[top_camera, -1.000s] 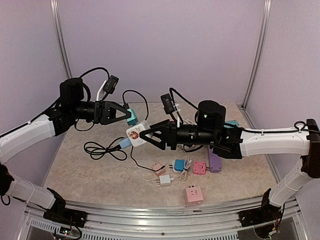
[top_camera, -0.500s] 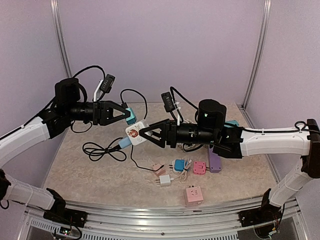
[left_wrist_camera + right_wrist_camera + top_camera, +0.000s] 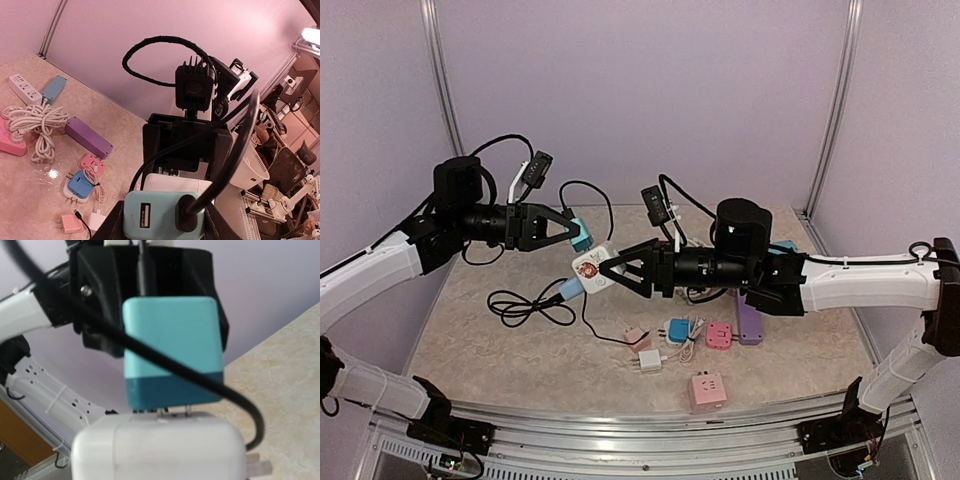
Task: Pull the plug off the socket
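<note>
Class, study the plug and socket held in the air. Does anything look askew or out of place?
Yes. The teal plug, in the left gripper, is not flush with the white socket in the right gripper. The right wrist view shows a thin gap with bare prongs between them, so it sits partly out.

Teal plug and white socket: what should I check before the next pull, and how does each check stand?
1. Left jaws shut on plug: ok.
2. Right jaws shut on socket: ok.
3. Plug free of socket: not ok; prongs bridge a narrow gap into it.
4. Cable unsnagged: cannot tell; it crosses the plug's face.
5. Plug and socket lifted off the table: ok.
</note>
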Controlling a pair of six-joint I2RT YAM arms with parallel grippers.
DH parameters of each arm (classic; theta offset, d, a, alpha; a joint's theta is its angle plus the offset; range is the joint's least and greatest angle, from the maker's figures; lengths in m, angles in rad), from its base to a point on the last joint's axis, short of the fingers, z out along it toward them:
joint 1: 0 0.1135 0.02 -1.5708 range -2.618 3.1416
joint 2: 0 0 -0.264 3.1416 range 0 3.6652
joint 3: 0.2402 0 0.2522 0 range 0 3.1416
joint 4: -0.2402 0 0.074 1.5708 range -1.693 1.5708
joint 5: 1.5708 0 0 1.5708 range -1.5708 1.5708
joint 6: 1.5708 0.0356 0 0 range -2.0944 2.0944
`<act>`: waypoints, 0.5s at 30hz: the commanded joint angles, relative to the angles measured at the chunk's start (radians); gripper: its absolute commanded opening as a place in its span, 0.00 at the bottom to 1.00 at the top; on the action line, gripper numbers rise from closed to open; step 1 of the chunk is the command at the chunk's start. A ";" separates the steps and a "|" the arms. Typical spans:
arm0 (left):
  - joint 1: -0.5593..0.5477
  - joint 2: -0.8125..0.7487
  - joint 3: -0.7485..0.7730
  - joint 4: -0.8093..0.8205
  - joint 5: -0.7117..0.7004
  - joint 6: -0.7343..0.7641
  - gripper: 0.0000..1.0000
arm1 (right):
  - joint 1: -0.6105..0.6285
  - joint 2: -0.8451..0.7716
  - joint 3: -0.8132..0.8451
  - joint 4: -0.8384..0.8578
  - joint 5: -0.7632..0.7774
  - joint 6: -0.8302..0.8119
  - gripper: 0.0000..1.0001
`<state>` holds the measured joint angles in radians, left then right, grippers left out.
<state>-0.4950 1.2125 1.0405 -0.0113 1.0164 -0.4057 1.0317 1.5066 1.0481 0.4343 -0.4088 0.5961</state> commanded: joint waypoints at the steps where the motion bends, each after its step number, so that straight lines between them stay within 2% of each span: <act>1: 0.092 0.030 0.061 -0.016 -0.060 -0.054 0.02 | -0.026 -0.046 -0.019 -0.137 0.023 -0.099 0.00; 5: 0.104 0.068 0.076 -0.040 -0.046 -0.067 0.01 | -0.007 -0.049 0.005 -0.214 0.033 -0.166 0.00; 10: 0.112 0.088 0.071 -0.029 -0.043 -0.081 0.00 | -0.007 -0.066 -0.026 -0.142 0.017 -0.146 0.00; 15: 0.113 0.068 0.062 -0.032 -0.088 -0.055 0.00 | -0.010 -0.066 -0.021 -0.183 0.095 -0.100 0.00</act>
<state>-0.4698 1.2945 1.0763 -0.0128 1.1172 -0.4114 1.0306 1.4956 1.0538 0.3691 -0.3851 0.5381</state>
